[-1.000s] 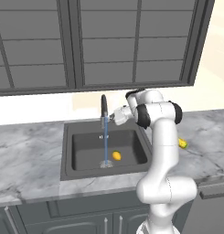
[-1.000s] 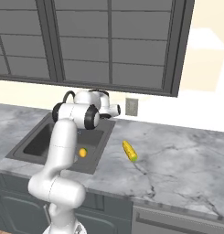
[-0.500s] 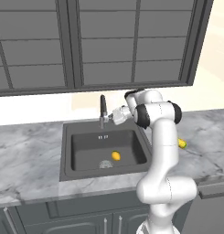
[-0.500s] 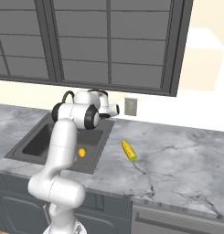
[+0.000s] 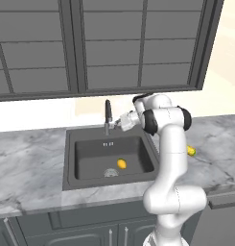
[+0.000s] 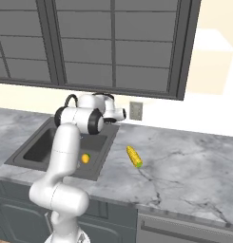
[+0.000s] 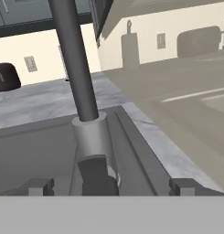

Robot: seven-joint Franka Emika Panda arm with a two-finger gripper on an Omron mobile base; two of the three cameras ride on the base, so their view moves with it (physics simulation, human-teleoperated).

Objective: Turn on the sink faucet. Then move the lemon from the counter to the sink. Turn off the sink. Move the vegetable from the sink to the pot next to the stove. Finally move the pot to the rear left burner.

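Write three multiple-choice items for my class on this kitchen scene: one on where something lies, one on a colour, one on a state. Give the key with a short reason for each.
1. Where does the lemon lie?
A. In the sink basin
B. On the counter
C. On the stove

2. What colour is the corn cob on the counter?
A. Red
B. Yellow
C. Blue

3. Is water running from the faucet?
A. Yes, a steady stream
B. No, none is seen
C. Yes, the basin overflows

Key: 1 A, the lemon sits near the drain in the basin. 2 B, the cob is yellow with a green end. 3 B, no stream falls below the spout, where the gripper is at the faucet's base.
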